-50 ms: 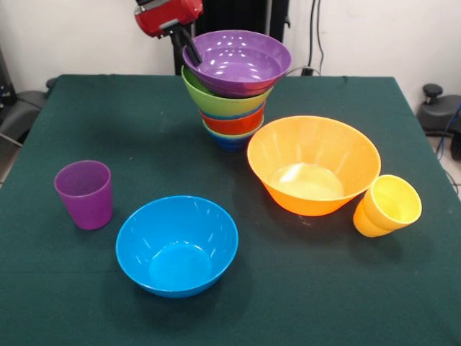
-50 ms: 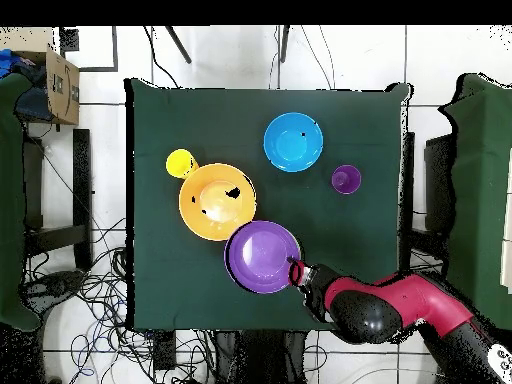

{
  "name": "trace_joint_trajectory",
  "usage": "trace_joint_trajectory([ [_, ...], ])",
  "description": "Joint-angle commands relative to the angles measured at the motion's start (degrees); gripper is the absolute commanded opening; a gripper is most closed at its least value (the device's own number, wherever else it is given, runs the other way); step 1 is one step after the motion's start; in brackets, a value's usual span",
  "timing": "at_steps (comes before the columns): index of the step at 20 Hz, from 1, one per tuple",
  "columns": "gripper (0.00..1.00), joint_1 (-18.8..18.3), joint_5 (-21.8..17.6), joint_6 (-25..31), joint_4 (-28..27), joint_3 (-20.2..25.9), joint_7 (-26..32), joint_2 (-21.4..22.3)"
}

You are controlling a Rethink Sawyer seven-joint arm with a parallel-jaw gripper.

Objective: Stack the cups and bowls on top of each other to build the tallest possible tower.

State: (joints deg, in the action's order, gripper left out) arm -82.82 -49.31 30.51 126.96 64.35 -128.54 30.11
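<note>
We see the gripper pinching the purple bowl's rim on top of the leaning tower, orange bowl just beside it, cups well apart.

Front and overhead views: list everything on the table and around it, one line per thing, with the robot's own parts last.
tower: one, nested bowls, purple on top, then green, red-orange, blue lowest; far side of table, leaning.
orange bowl: one, large, upright, right of the tower's foot.
blue bowl: one, large, upright, near edge, centre-left.
purple cup: one, upright, left side.
yellow cup: one, tilted, beside the orange bowl.
table: one, dark green cloth.
cardboard box: one, brown, off the table's corner in the overhead view.
cables: many, on the floor.
arm: one, red and black.
gripper: one, black, at the purple bowl's rim; whether it is gripping is unclear.
</note>
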Motion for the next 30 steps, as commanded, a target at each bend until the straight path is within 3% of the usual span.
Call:
trace_joint_trajectory([
  [1, 0.00, 3.1, -4.6, 0.1, -3.9, -2.5, 12.1, -1.3],
  [2, 1.00, 3.1, -4.7, 0.1, -3.9, -2.5, 12.1, -1.3],
  [16, 1.00, 3.6, -4.5, 0.3, -4.8, -2.3, 12.2, -1.3],
  [23, 1.00, 5.0, -4.9, -1.4, -4.0, -2.5, 8.9, 0.2],
  [30, 1.00, 6.0, 0.7, 1.3, -2.0, 0.6, 6.7, 6.3],
])
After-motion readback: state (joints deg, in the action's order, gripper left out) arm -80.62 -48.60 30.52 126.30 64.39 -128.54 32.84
